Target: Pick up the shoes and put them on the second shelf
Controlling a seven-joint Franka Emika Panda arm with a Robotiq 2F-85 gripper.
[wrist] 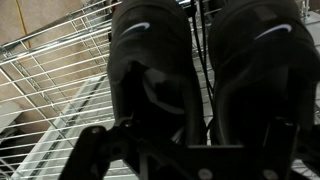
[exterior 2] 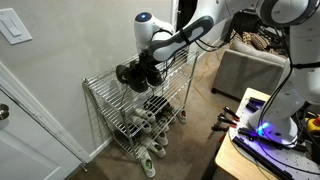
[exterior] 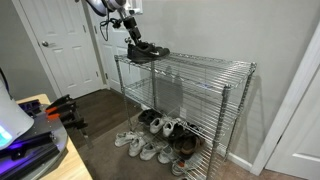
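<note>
A pair of black shoes with white swooshes (wrist: 150, 60) fills the wrist view, side by side, heels pointing away. My gripper (wrist: 198, 125) is wide open. In both exterior views the black shoes (exterior: 146, 50) (exterior 2: 138, 73) hang at the end of the top level of the chrome wire shelf rack (exterior: 225, 70) (exterior 2: 100, 90), at or just above its wire surface. The gripper (exterior: 131, 33) (exterior 2: 152, 58) comes down on them from above. The rack's middle shelf (exterior: 190, 95) is bare.
Several other shoes, white and dark, lie on the bottom level and the floor under the rack (exterior: 150, 140) (exterior 2: 150, 125). A white door (exterior: 60, 45) stands near the rack. A wooden table with equipment (exterior: 30, 140) (exterior 2: 255, 140) is in front. A grey sofa (exterior 2: 245, 70) sits behind.
</note>
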